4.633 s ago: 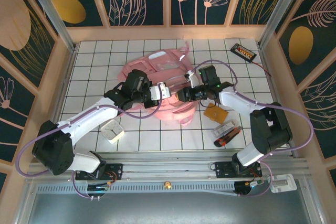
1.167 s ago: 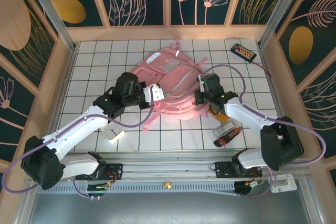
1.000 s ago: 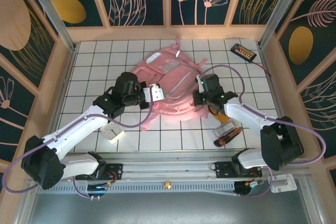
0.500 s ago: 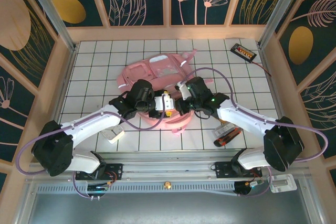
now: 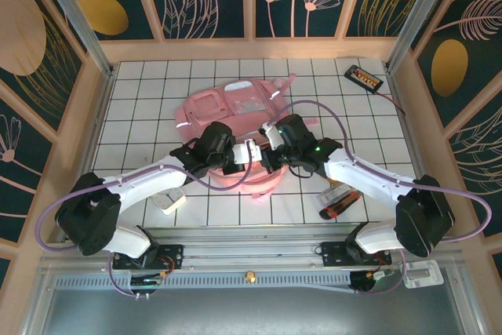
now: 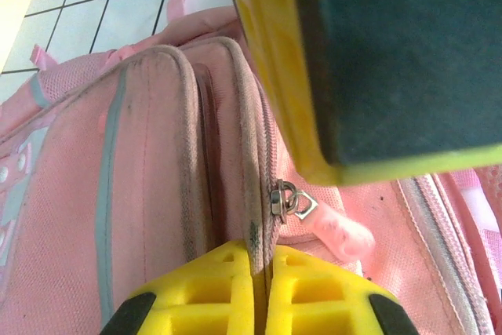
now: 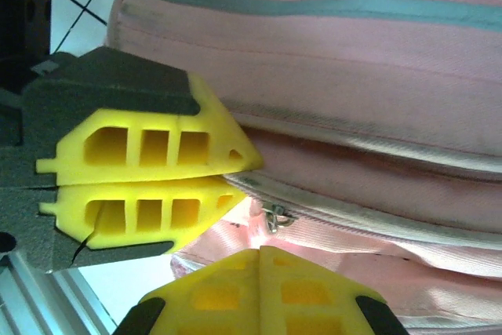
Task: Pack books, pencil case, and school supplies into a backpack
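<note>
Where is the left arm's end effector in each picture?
Top external: the left end effector is mid-picture, at the near edge of the backpack, tip to tip with the right end effector.
Left wrist: the left end effector pokes up from the bottom edge.
Right wrist: the left end effector is on the left side, shut on the zipper seam.
Shared landmark: the pink backpack; its zipper pull sits beside the tips.

The white tiled table point(image 5: 141, 107) carries a pink backpack point(image 5: 227, 103) in the centre, a black device point(image 5: 365, 78) upper right, a wrapped pack point(image 5: 339, 203) lower right.
</note>
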Controlling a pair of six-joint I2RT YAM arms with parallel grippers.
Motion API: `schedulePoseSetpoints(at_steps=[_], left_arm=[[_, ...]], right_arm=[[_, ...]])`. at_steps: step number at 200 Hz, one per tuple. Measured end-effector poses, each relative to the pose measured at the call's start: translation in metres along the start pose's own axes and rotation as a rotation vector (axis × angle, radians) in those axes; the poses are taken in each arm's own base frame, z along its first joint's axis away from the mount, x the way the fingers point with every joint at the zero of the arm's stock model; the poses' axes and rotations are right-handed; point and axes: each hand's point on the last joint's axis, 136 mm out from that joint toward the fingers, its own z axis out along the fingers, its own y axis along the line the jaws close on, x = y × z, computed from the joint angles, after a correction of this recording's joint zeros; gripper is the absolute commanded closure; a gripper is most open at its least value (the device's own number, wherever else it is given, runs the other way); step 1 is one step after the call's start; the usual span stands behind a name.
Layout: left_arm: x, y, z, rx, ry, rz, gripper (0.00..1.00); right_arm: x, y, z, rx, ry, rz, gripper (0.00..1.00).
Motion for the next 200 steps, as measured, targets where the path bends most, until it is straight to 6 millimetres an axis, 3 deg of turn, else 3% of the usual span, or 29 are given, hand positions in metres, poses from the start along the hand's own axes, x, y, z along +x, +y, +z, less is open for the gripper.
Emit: schedulePoseSetpoints(at_steps=[36, 54, 64, 127, 200], left_arm=[[0.002, 0.001, -0.007, -0.007, 0.02, 0.025, 1.0], [0.002, 0.0, -0.01, -0.003, 0.025, 0.027, 1.0], [0.002, -0.001, -0.011, 0.004, 0.024, 0.025, 1.0], [-0.005, 0.001, -0.014, 0.03, 0.007, 0.014, 1.0], [-0.008, -0.004, -0.016, 0.062, 0.005, -0.013, 1.0]], right_arm=[[0.0, -0.019, -0.005, 0.106, 0.013, -0.012, 1.0], [0.0, -0.018, -0.005, 0.084, 0.011, 0.013, 0.65], [-0.001, -0.013, -0.002, 0.048, -0.003, 0.028, 0.58], [0.009, 0.011, 0.015, -0.145, -0.04, 0.118, 0.57], [0.018, 0.006, 0.031, -0.21, -0.071, 0.175, 0.58]])
